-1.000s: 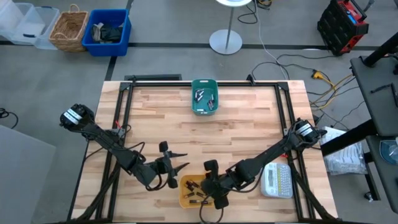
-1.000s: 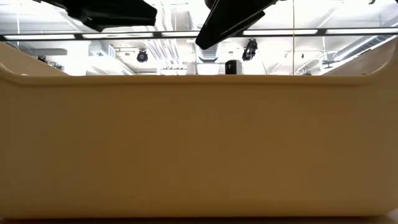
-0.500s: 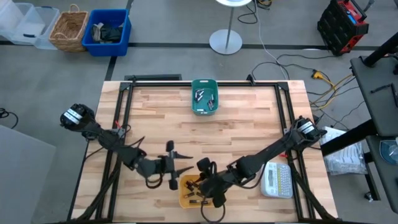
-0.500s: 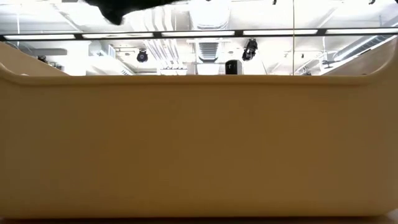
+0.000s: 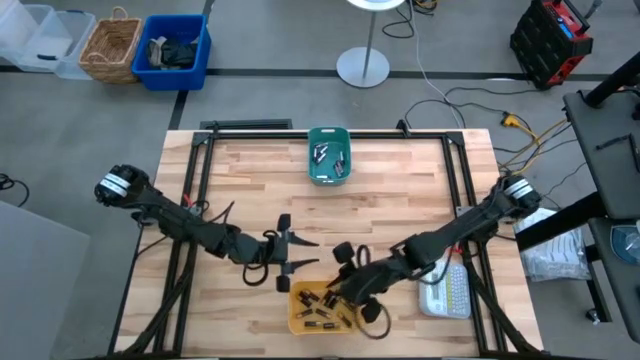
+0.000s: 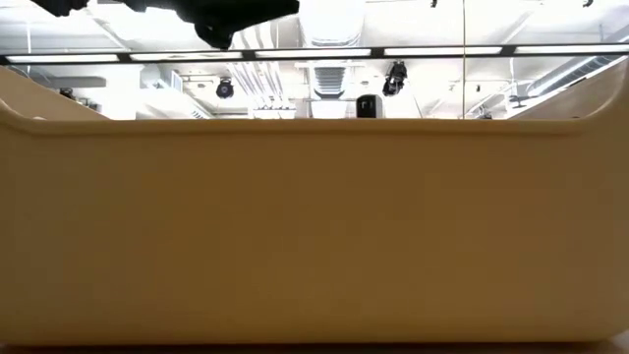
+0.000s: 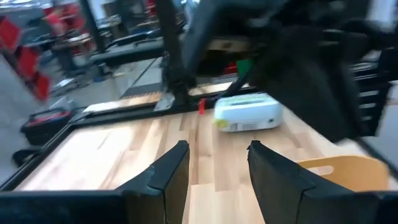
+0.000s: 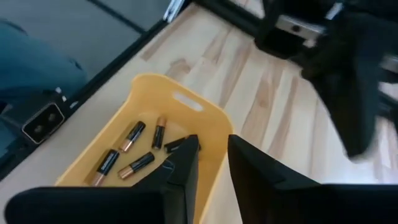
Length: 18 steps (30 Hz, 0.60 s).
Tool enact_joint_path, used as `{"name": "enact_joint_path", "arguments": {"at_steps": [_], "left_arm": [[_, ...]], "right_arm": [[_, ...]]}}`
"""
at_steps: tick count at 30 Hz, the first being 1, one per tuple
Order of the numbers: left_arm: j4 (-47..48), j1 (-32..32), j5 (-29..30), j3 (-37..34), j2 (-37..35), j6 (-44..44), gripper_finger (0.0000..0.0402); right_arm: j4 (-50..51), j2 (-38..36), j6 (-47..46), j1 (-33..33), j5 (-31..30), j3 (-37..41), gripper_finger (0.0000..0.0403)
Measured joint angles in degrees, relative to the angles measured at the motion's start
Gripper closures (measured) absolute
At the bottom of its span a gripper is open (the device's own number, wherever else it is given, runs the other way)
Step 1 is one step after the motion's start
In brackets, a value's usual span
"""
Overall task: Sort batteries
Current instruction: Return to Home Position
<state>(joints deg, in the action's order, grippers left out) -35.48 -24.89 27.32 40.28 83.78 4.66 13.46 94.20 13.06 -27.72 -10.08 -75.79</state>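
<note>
The yellow bin point(image 5: 293, 305) stands in the middle of the near edge of the table point(image 5: 400, 190). It holds several dark batteries point(image 8: 132, 137) with brownish ends, which lie flat on its floor. In the low view the wall of this bin fills almost the whole picture.

The left tool point(image 5: 305, 252) hangs over the table just beside the far left corner of the yellow bin. Its two fingers are spread wide and there is nothing between them.

The right tool point(image 5: 340, 285) is over the far right corner of the yellow bin and looks down into it. Its fingers stand a little apart and they pinch nothing.

The green bin point(image 5: 312, 168) is well apart from the yellow bin, straight across from it at the far edge of the table. A few silvery batteries point(image 5: 328, 155) lie inside it.

A white plastic storage case lies on the table near the right side of the yellow bin, under the right arm.
</note>
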Motion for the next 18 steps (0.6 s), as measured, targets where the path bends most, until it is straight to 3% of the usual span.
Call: {"name": "enact_joint_path", "arguments": {"at_steps": [5, 13, 18], "left_arm": [[1.04, 0.16, -7.22, -0.36, -4.39, 2.31, 0.0257], [9.14, 1.09, -7.91, -1.24, -14.20, 2.43, 0.0257], [3.00, 4.84, -18.09, -8.43, -19.87, 2.40, 0.0257]], "right_arm": [[-8.04, -8.01, 1.48, 0.01, 0.01, 9.97, 0.0335], [-21.64, -21.60, 4.04, 0.01, -0.01, 26.08, 0.0349], [-27.57, -29.55, 3.53, 0.01, -0.01, 33.77, 0.0356]]}}
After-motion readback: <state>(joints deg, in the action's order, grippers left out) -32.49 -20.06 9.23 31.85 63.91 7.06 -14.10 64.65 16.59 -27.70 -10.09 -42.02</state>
